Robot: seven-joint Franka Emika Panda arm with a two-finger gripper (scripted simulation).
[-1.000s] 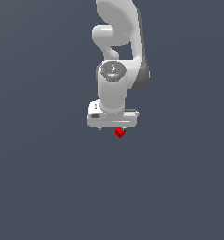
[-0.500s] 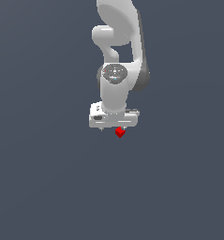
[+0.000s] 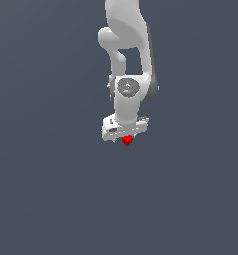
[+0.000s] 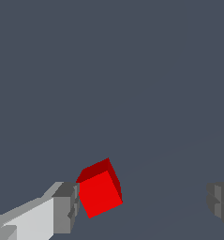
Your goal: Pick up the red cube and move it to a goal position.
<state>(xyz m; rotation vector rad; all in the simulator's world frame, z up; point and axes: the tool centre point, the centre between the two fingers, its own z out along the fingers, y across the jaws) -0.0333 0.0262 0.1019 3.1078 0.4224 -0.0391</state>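
The red cube (image 4: 100,190) lies on the grey floor between my gripper's (image 4: 144,204) fingers. It sits right beside one grey finger pad (image 4: 66,206), and a wide gap separates it from the other pad (image 4: 220,201). The jaws stand wide apart, so the gripper is open and grips nothing. In the exterior view the red cube (image 3: 127,141) peeks out just under the white hand (image 3: 125,128). The gripper (image 3: 126,137) is low over the cube there, and its fingertips just show below the hand, one on each side of the cube.
The white arm (image 3: 128,45) rises from the hand toward the top of the exterior view. A plain dark grey floor (image 3: 51,199) fills everything else in both views.
The hand has sunk slightly toward the cube and shifted a little to the exterior view's right. The cube has not moved.
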